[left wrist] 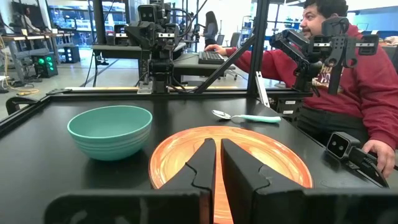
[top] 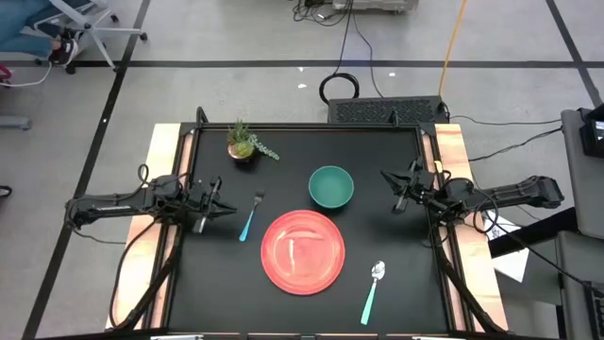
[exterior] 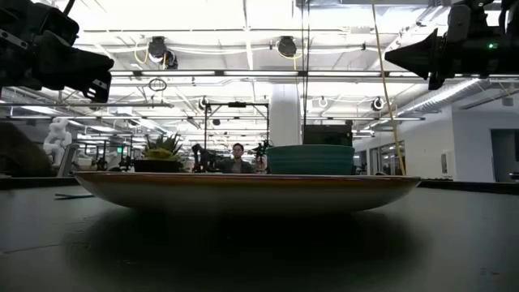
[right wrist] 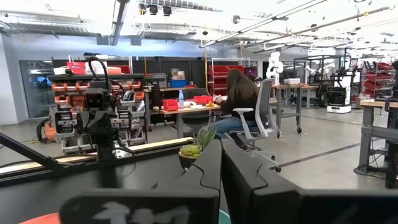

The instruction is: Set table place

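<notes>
A round red plate (top: 302, 248) lies flat on the black table (top: 217, 283), near its front middle. A teal bowl (top: 331, 186) stands just beyond the plate. A fork (top: 250, 217) with a light-teal handle lies left of the plate, and a spoon (top: 373, 291) lies at its right front. My left gripper (top: 225, 208) hovers shut and empty left of the fork, pointing at the plate (left wrist: 249, 155) and bowl (left wrist: 111, 130). My right gripper (top: 396, 192) hovers shut and empty right of the bowl, above the table.
A small potted green plant (top: 243, 142) stands at the far left of the table. A person in a red sleeve (left wrist: 367, 81) sits beyond the table's right edge. Pale wooden strips (top: 165, 161) line both short sides. Cables and a dark box (top: 387, 110) lie behind the far edge.
</notes>
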